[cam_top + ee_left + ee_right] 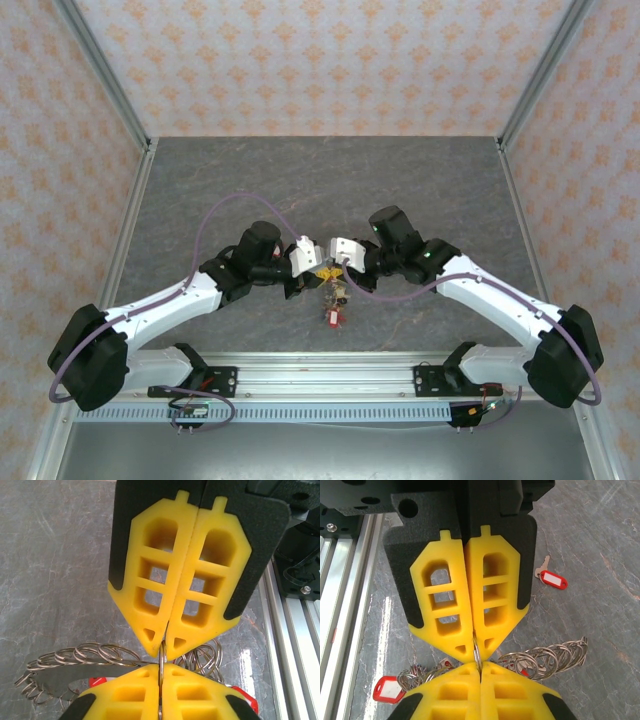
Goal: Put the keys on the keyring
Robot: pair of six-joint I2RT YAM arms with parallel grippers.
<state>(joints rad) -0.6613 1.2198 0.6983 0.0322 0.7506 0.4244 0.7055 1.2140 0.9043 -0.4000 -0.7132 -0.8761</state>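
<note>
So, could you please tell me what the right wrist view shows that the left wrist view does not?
Right wrist view: a loose key with a red tag lying apart on the table, beside the right gripper.
Left wrist view: a dark flat piece under the wire loops; plate or shadow, I cannot tell.
Both: the right gripper and the left gripper tip to tip, each shut on the same thin ring, with wire loops fanned either side, red tags and the aluminium rail.
</note>
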